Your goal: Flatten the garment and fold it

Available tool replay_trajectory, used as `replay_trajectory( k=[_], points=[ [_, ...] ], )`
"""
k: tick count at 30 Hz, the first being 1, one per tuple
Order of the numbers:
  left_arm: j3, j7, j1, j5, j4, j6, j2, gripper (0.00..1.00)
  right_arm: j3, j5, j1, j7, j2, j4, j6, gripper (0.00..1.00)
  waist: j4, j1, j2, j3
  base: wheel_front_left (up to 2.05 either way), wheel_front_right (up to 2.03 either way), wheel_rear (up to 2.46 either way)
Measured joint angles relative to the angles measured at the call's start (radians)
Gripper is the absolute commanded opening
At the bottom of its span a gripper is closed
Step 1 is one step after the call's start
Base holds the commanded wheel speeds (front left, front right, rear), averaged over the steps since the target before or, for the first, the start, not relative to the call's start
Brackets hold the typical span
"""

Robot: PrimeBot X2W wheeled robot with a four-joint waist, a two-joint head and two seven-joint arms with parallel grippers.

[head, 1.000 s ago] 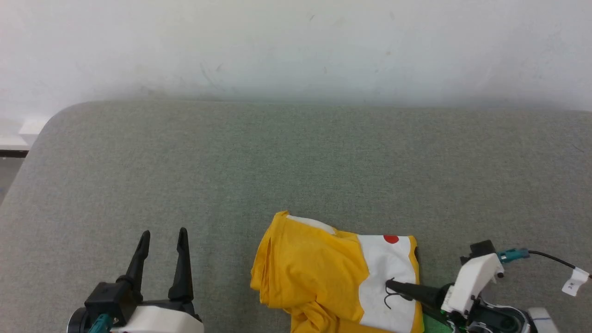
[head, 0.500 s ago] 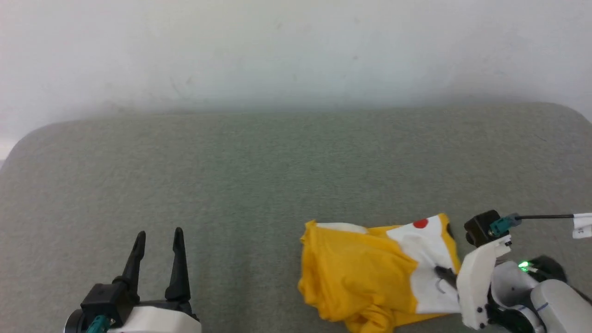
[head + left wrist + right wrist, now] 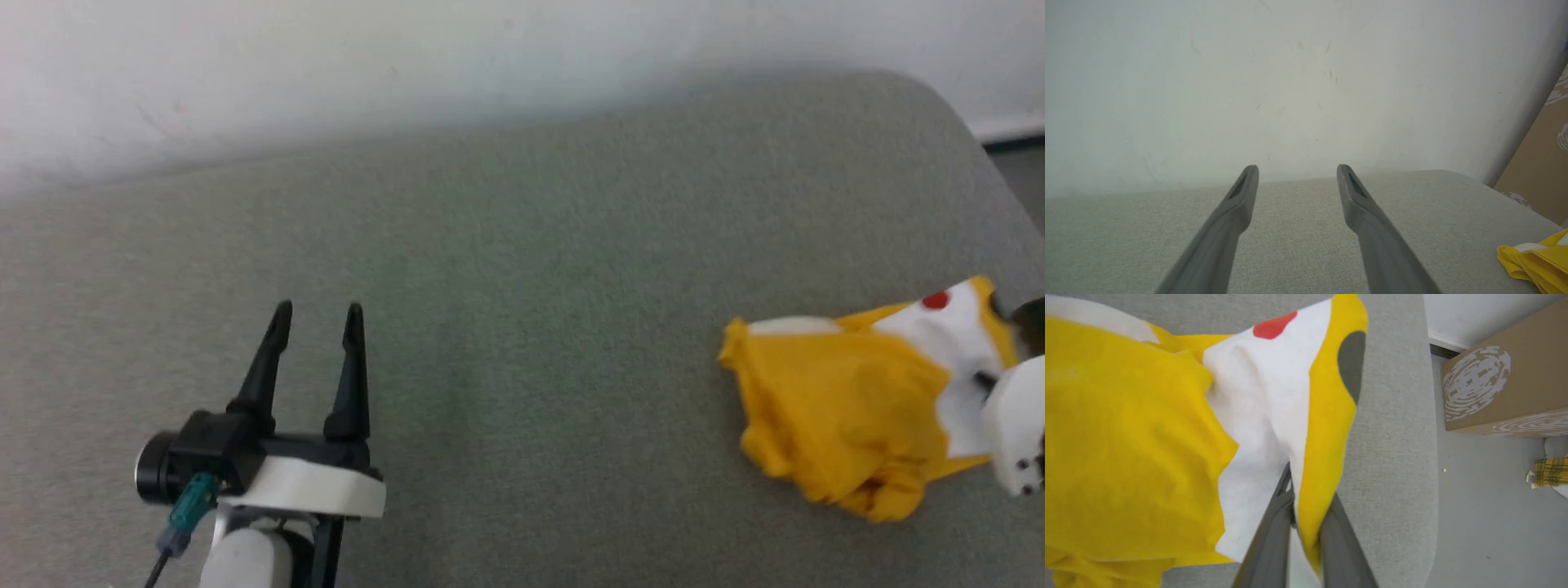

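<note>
- The right hand [image 3: 1295, 494] pinches tight on a white-and-yellow fold of the garment [image 3: 1126, 437].
- The garment lies bunched at 3 o'clock on the grey surface [image 3: 522, 286].
- Likely light, limp cotton: it will sag and drag, so hems or shoulders suit gripping.
- The left hand [image 3: 314, 314], at 8 o'clock, stands wide and empty.

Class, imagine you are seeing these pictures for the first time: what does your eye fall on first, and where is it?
The bright yellow garment, crumpled, with white patches and a red dot, lies near the right end of the grey cushioned surface. The right gripper has its jaws shut on a fold of it. The left gripper is held open over bare cushion far to the left.
</note>
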Motion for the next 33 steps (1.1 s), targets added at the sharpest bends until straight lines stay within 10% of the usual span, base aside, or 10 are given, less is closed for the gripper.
replay_trajectory(
  k=[11,13,14,24,33],
  points=[
    [-0.047,0.0,-0.142,0.04,0.013,-0.033,0.021,1.0,-0.21,-0.115,-0.155,-0.334,0.013,0.28,0.0,0.04,-0.076,0.0002,0.0,0.197,0.0,0.0,0.0],
    [-0.054,0.0,-0.157,0.04,0.017,-0.035,0.02,1.0,-0.232,-0.149,-0.173,-0.413,0.03,0.313,0.0,0.51,-0.084,0.0002,0.0,0.224,0.0,0.0,0.0],
    [-0.056,0.0,-0.163,0.04,0.02,-0.035,0.02,1.0,-0.245,-0.165,-0.181,-0.455,0.041,0.331,0.0,1.0,-0.088,0.0002,0.0,0.236,0.0,0.0,0.0],
    [-0.042,0.0,-0.155,0.025,0.053,-0.042,0.011,1.0,-0.412,-0.273,-0.172,-0.698,0.111,0.494,0.0,1.0,-0.099,-0.0001,0.0,0.226,0.0,0.0,0.0],
    [0.009,0.0,-0.03,0.0,0.053,-0.011,-0.007,1.0,-0.45,-0.271,0.029,-0.717,0.289,0.227,0.0,1.0,-0.071,-0.0003,0.0,0.102,0.0,0.0,0.0]
  ],
)
